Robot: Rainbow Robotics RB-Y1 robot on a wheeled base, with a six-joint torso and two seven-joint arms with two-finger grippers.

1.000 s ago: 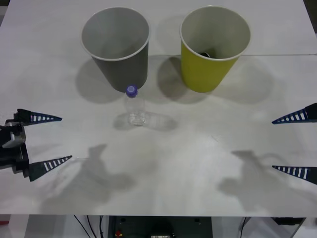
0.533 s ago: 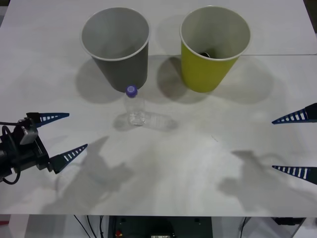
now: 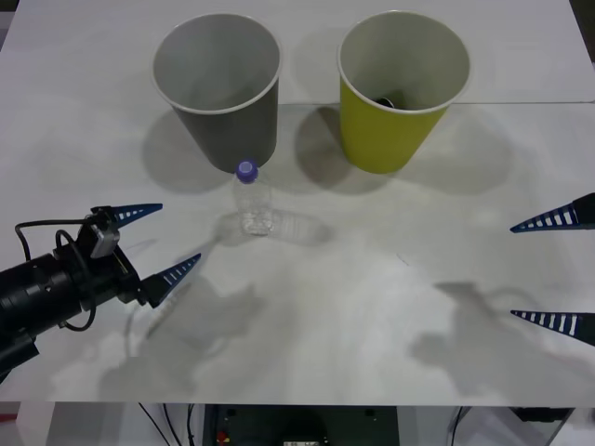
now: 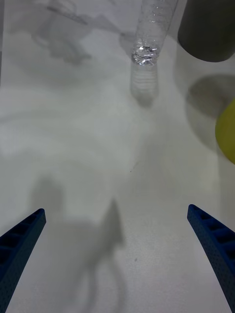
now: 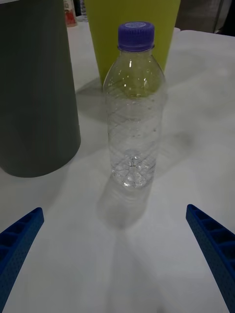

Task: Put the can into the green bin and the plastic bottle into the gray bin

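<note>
The clear plastic bottle point(image 3: 252, 203) point(image 5: 134, 115) point(image 4: 149, 32) with its purple cap stands upright on the white table, just in front of the gray bin point(image 3: 219, 84) point(image 5: 34, 88) point(image 4: 208, 27). The green bin point(image 3: 402, 88) point(image 5: 129, 29) point(image 4: 226, 129) stands to the right of the gray one, and a dark object, maybe the can point(image 3: 387, 99), lies inside it. My left gripper point(image 3: 153, 242) point(image 5: 115, 254) is open, low over the table, left of the bottle and pointing at it. At the right edge my right gripper point(image 3: 556, 269) point(image 4: 115, 244) hangs open, holding nothing.
The white table point(image 3: 372, 279) has free surface between the two grippers and in front of the bottle. A seam between two tabletops point(image 3: 521, 102) runs behind the bins. Cables and the robot base point(image 3: 297, 427) show below the front edge.
My left arm has swung in from the left edge toward the bottle, its fingers still open. The right gripper, the bottle and both bins have not moved.
</note>
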